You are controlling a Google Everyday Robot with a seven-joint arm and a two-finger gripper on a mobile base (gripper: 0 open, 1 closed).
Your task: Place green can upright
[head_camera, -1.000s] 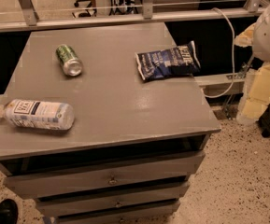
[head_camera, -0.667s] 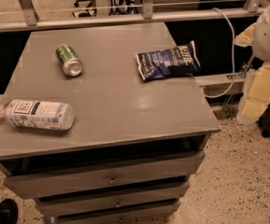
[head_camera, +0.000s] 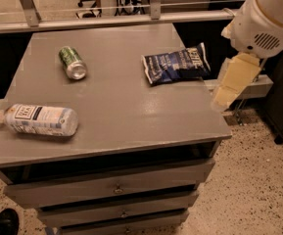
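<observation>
The green can (head_camera: pixel 72 62) lies on its side on the grey table (head_camera: pixel 131 111), at the back left, with its silver end facing the front. My gripper (head_camera: pixel 225 98) hangs from the white arm (head_camera: pixel 268 18) at the table's right edge. Its cream-coloured part points down just past the right edge, beside the chip bag. It is far to the right of the can and holds nothing that I can see.
A clear plastic water bottle (head_camera: pixel 38 120) with a white label lies on its side at the front left. A dark blue chip bag (head_camera: pixel 176 64) lies at the back right, near the arm. Drawers (head_camera: pixel 114 187) are below the tabletop. A metal rail (head_camera: pixel 111 19) runs behind the table.
The arm and gripper have moved left, closer to the table's right edge. The can, bottle and chip bag have not moved.
</observation>
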